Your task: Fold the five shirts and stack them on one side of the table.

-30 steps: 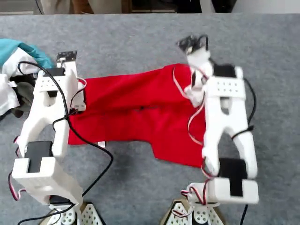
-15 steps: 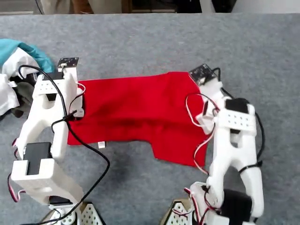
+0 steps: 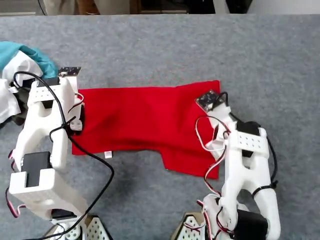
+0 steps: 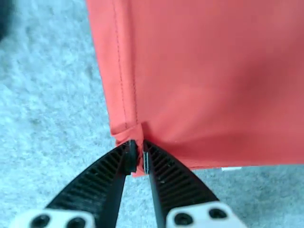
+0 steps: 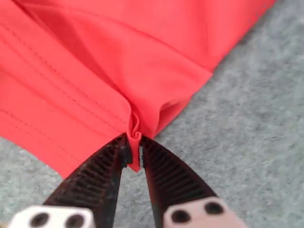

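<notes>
A red shirt (image 3: 145,122) lies mid-desk (image 3: 150,45), with a heap of teal and white clothes (image 3: 17,70) near its left end (at the desk's edge). From above, the left arm (image 3: 45,125) and right arm (image 3: 247,160) cover their own grips. The wrist views show both: the left fingers (image 4: 111,171) pinch a hemmed corner, the right fingers (image 5: 102,171) a bunched fold at the shirt's edge.
</notes>
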Controlling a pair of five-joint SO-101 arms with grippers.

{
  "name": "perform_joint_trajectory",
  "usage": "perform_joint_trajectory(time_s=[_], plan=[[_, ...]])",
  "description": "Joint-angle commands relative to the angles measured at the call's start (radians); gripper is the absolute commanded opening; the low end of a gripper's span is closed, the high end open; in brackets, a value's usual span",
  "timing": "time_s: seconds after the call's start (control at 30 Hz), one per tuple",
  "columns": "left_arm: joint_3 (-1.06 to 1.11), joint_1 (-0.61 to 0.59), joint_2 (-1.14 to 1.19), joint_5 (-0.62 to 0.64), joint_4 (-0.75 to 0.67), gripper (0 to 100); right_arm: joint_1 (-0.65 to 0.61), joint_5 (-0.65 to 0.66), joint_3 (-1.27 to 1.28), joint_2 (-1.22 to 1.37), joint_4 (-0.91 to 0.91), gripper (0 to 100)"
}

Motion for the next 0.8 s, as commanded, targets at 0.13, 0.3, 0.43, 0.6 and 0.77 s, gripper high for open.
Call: perform_joint_trajectory(time_s=[0.13, 0.3, 0.43, 0.6, 0.77], plan=[[0.000, -0.011, -0.082, -0.011, 0.046, 2, 0.024, 0.008, -0.002, -0.031, -0.034, 0.2], [0.115, 0.034, -0.209, -0.009, -0.009, 2, 0.016, 0.014, 0.001, -0.033, -0.018, 0.2], [0.242, 0.049, -0.260, -0.003, -0.126, 2, 0.021, 0.015, 0.005, -0.033, -0.015, 0.2], [0.302, 0.051, -0.260, 0.009, -0.181, 2, 0.022, 0.017, 0.008, -0.033, -0.005, 0.2], [0.321, 0.044, -0.259, 0.005, -0.189, 2, 0.022, 0.028, 0.041, -0.033, 0.006, 0.2]])
